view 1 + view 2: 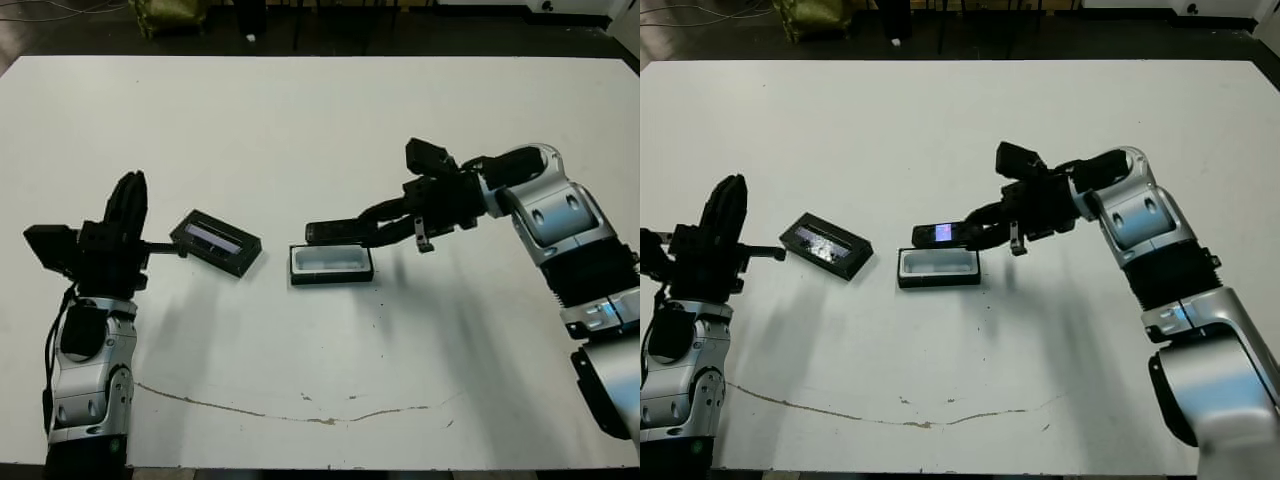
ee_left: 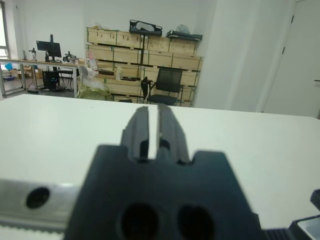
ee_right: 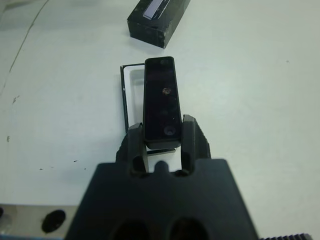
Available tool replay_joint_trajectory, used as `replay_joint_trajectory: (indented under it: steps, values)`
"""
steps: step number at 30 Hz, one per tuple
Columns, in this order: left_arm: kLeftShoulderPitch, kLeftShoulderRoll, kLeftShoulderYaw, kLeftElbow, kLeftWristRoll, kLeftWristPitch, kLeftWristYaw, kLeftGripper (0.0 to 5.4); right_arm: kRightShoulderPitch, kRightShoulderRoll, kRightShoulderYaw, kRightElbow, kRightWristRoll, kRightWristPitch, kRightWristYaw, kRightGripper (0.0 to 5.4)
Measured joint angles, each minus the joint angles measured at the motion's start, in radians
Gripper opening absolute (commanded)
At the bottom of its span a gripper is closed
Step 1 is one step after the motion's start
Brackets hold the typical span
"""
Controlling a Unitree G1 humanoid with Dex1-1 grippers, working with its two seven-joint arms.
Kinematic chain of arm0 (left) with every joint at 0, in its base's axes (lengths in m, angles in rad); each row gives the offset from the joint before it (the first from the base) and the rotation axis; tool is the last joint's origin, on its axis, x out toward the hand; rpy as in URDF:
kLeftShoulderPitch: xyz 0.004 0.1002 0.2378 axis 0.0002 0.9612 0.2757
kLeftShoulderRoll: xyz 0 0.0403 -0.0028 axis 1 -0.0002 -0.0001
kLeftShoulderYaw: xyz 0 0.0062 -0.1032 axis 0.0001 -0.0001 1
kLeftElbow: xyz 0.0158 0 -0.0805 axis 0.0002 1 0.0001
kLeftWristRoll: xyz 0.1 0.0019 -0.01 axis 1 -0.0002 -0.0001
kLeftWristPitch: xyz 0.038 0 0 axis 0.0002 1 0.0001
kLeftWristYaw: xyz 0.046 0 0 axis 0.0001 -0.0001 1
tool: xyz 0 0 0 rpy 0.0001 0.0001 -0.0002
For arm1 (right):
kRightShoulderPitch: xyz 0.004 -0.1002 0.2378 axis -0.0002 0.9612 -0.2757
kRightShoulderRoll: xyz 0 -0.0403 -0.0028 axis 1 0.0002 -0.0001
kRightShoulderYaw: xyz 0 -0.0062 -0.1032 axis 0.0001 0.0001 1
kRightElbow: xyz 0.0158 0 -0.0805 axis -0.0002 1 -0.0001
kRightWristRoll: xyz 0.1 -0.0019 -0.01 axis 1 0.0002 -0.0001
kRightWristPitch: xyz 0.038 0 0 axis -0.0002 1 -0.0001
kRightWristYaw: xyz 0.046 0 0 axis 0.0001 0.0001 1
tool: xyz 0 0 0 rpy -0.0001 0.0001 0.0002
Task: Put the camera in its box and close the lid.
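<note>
Camera point(image 3: 161, 98), bearing no readable writing, sits clamped in the right gripper point(image 3: 162, 137) just above the open white-lined box point(image 1: 331, 263) near the table's point(image 1: 320, 120) middle, the lid point(image 1: 216, 242) lying toward the left edge beside the left gripper point(image 2: 153, 131), its fingers together.

A broad white table point(image 1: 320, 120) fills most of the head views, its near part crossed by a thin brownish wavy line point(image 1: 300, 412). Beyond its far edge lies a dark floor point(image 1: 1090, 30). The left wrist view looks past the table into a room with white walls point(image 2: 240, 45), pale wooden shelving stacked with boxes point(image 2: 145, 55), a black mesh office chair point(image 2: 166, 86), a desk carrying a dark monitor point(image 2: 48, 49), and a white door point(image 2: 295, 55).
</note>
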Motion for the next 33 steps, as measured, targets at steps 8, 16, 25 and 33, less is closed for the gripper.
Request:
replay_joint_trajectory:
  steps: [8,16,25,33]
  values:
    - [0.001,0.0,0.0,0.0,0.001,0.0,0.002,0.0,-0.001,0.002,0.004,0.005,-0.008,-0.017,0.024,0.17]
    - [0.001,0.0,0.0,0.001,-0.008,0.0,-0.004,0.0,-0.005,0.002,0.012,0.006,-0.018,-0.017,0.036,0.17]
    - [0.003,0.0,0.0,0.0,-0.004,0.001,-0.003,0.0,-0.005,0.006,0.022,0.006,-0.028,-0.037,0.048,0.17]
    - [0.004,0.0,0.0,0.004,-0.004,-0.005,-0.004,0.0,-0.013,0.029,0.03,0.04,-0.043,-0.049,0.053,0.17]
